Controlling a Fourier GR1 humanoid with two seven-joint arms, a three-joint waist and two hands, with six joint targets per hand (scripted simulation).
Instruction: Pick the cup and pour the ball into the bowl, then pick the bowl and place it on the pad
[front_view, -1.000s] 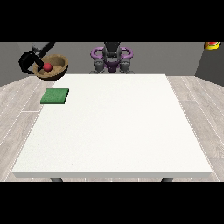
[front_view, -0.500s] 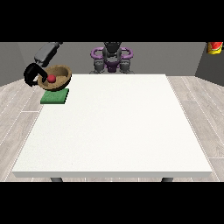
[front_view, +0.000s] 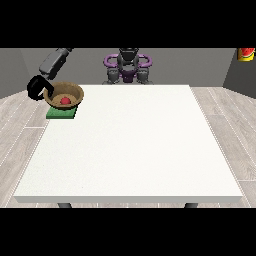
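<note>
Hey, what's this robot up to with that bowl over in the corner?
The robot is setting a brown bowl with a red ball inside it onto a green pad near the far corner of the white table. The hand at the view's left is at the bowl's rim, and the bowl sits right over the pad. A cup is partly visible at the view's upper right edge, and the other hand is not in sight.

No text or label seems readable on anything here.
</note>
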